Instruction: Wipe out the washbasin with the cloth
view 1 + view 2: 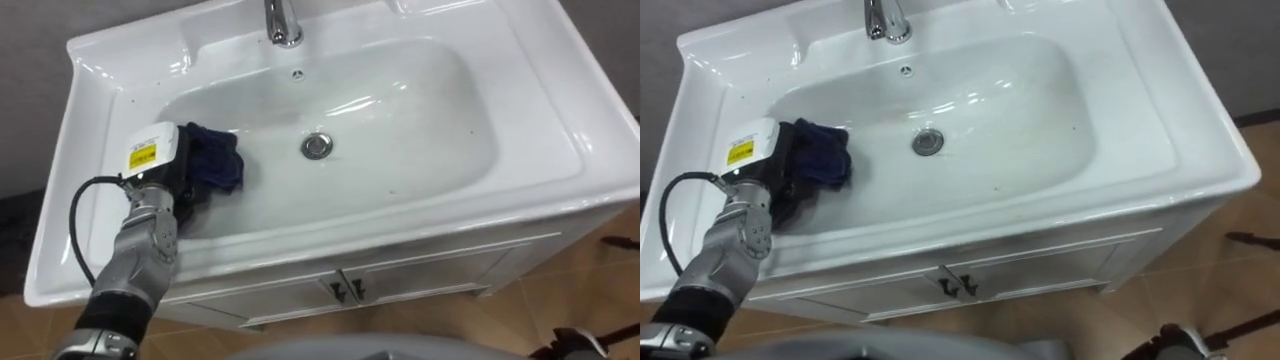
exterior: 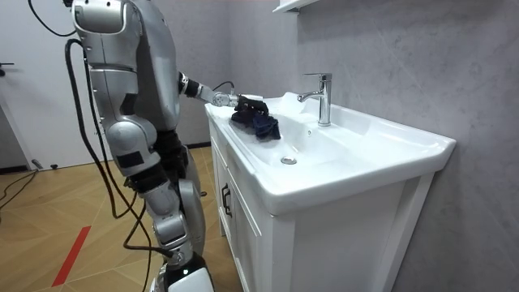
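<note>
Our left hand [image 1: 168,172] sits on the cloth [image 1: 218,160] at the basin's [image 1: 540,70] left side, and we can't tell the fingers' grip -- cloth may slip free mid-wipe

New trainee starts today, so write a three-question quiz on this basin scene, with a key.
1. True or false: the dark blue cloth covers the drain.
2. Which hand is at the cloth? A) left hand B) right hand
3. Fill in: the faucet stands at the ___ rim of the basin.
Key: 1 false, the cloth lies toward the bowl's left side, apart from the drain. 2 A. 3 back.
</note>
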Tool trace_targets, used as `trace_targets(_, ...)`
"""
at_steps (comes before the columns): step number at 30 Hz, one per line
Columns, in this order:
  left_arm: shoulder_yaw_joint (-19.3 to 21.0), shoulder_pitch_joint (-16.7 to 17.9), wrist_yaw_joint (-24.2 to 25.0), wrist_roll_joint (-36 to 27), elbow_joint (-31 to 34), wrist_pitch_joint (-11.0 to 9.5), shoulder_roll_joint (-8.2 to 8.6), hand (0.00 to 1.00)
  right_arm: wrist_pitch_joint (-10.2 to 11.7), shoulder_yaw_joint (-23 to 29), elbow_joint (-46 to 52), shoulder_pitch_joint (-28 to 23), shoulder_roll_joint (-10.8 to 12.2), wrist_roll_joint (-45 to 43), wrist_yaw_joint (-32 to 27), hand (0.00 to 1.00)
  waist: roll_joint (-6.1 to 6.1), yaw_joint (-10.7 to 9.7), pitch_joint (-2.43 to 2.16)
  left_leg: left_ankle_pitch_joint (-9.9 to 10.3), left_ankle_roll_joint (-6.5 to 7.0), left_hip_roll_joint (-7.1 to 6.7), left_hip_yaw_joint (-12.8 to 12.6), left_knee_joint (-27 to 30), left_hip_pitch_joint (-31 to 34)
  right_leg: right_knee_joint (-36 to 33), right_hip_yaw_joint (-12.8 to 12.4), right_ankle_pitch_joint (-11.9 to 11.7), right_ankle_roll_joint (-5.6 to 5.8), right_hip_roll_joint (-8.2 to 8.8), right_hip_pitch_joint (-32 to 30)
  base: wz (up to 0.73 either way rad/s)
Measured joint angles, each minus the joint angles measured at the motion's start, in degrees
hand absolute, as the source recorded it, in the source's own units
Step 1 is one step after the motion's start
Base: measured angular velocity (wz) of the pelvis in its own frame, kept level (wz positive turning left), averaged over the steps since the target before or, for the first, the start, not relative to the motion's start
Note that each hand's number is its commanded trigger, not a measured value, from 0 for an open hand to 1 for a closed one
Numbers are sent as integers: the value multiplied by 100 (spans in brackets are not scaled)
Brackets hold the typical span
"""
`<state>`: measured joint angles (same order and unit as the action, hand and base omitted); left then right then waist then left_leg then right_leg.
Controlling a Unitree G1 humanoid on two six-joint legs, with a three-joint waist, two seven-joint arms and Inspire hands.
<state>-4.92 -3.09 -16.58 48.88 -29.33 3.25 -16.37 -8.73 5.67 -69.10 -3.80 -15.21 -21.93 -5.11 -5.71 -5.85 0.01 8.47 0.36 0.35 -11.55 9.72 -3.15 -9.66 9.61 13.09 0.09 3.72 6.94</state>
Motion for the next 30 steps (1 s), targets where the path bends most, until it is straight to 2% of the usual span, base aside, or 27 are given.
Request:
trace_targets(5, 73, -13, -332, -111, 383, 30, 0, 100, 63, -248, -87, -31, 104, 155, 36, 0, -21, 0, -12, 0, 0, -32, 186, 46, 92, 3, 161, 5, 8, 19, 12, 18)
trace_targets(6, 120, -13, -425, -131, 557, 26, 0, 100, 64, -290, -116, -22, 123, 162, 39, 0, 10, 4, 9, 0, 0, -36, 236, 72, 117, 0, 167, 6, 9, 21, 12, 17)
trace_targets(10, 309, -12, -786, -213, 880, 17, -4, 100, 66, -456, -270, 39, 128, 166, 36, 0, 35, 31, 14, 0, 0, -35, 237, 73, 91, 2, 161, 7, 10, 20, 46, 2)
trace_targets(19, 549, -11, -1426, -213, 1274, -49, -7, 100, 116, -555, -453, 41, 169, 321, 37, 0, 60, 18, -9, 1, 0, -45, 249, 107, 91, -8, 144, 16, 27, 25, 43, 0)
trace_targets(24, 881, -11, -1507, -195, 1872, -58, -8, 100, 108, -599, -463, -103, 178, 340, 34, 0, 51, 218, -16, 2, -1, -37, 263, 149, 120, -4, 140, 16, 26, 19, 27, 0)
trace_targets(30, 961, 10, -1787, -198, 2114, -54, -10, 100, 116, -676, -465, -140, 182, 352, 16, 0, 27, 340, -32, 2, -1, -49, 348, 173, 110, -11, 199, 15, 25, 16, 104, 7)
